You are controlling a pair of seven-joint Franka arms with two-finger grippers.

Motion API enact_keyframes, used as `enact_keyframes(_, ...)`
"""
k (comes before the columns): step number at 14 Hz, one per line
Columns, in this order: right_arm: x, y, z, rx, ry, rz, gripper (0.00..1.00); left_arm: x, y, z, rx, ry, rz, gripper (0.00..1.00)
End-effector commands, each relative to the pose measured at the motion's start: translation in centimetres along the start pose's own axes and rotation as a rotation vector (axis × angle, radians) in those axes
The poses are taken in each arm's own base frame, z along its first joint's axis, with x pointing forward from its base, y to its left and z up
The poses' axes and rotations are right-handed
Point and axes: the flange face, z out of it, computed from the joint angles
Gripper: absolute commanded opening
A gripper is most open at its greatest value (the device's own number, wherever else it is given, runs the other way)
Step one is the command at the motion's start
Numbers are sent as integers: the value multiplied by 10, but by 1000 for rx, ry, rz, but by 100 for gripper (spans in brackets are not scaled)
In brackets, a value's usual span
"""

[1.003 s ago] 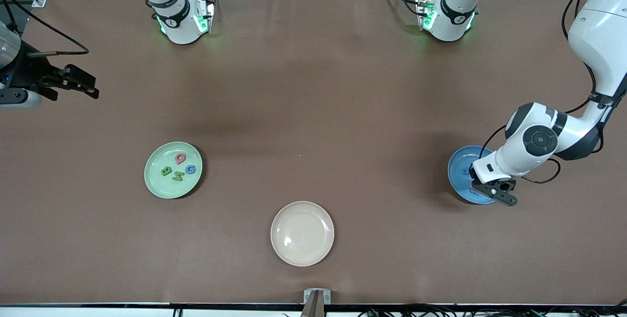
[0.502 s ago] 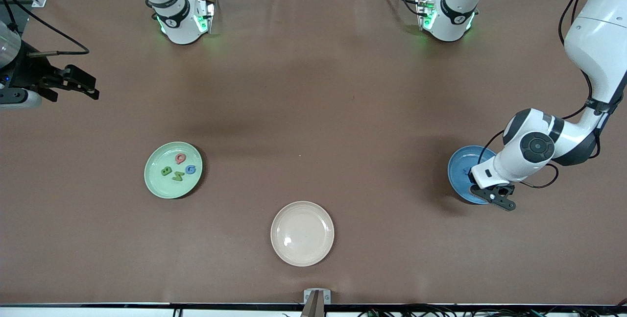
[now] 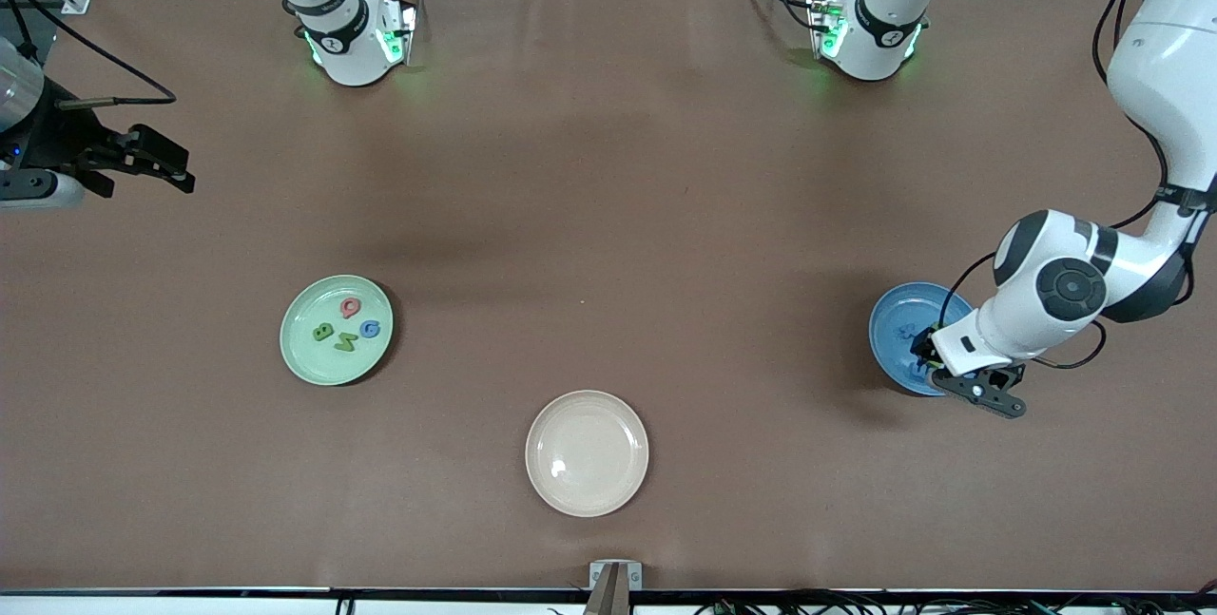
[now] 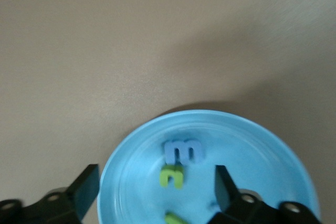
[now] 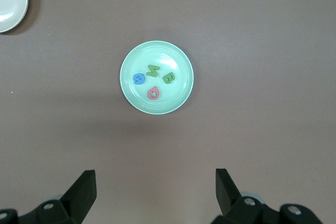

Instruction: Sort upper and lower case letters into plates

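My left gripper point(image 4: 155, 184) hangs open just above the blue plate point(image 4: 126, 182), with nothing between its fingers. In that plate lie a blue letter m point(image 4: 182, 151), a green letter n point(image 4: 172, 176) and part of another green letter point(image 4: 176, 217). In the front view the left arm covers part of the blue plate point(image 3: 889, 320), with the left gripper point(image 3: 936, 373) over the plate's edge. The pale green plate point(image 3: 309, 363) holds several letters, among them a red one point(image 3: 351, 308) and a blue one point(image 3: 370, 329). My right gripper point(image 5: 156, 187) waits open, high above the table, looking down on the green plate point(image 5: 128, 95).
A cream plate point(image 3: 587, 452) stands nearer to the front camera, between the two coloured plates. It shows at the corner of the right wrist view as the cream plate point(image 5: 10, 1). A brown cloth point(image 3: 608, 168) covers the table.
The left gripper has opened over the blue plate, and its hand has drifted a little toward the left arm's end of the table. The right arm has not moved.
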Motion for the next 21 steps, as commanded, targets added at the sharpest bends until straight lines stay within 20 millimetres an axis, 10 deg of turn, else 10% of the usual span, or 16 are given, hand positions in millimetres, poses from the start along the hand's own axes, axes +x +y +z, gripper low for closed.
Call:
enact_keyframes(1, -8, 4, -5, 1, 6, 18, 100, 3, 6, -84, 27, -47, -40, 100)
enact_keyframes(11, -10, 2, -9, 1, 13, 17, 100, -19, 6, -269, -54, 10, -177, 100)
enact_keyframes(21, -9, 13, -6, -3, 7, 37, 100, -62, -11, -337, -116, 34, -328, 100)
